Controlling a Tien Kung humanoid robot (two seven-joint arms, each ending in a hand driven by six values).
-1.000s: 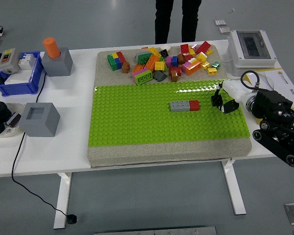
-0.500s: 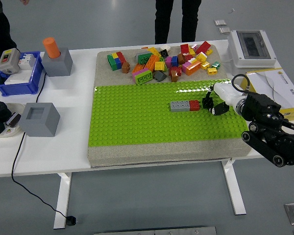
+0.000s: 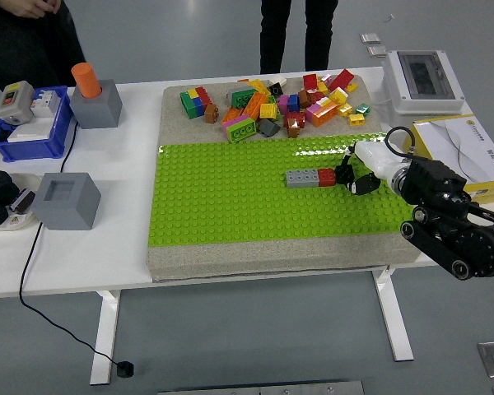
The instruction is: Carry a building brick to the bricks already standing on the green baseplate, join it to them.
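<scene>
At centre right of the frame the right robot hand (image 3: 351, 178) hovers just beside the red end of the grey-and-red row (image 3: 310, 177) standing on the green baseplate (image 3: 230, 206), fingers curled round something dark that is too small to identify. This looks like the joining step. Next it needs to line up with the studs and press down; loose bricks (image 3: 272, 103) lie at upper centre.
</scene>
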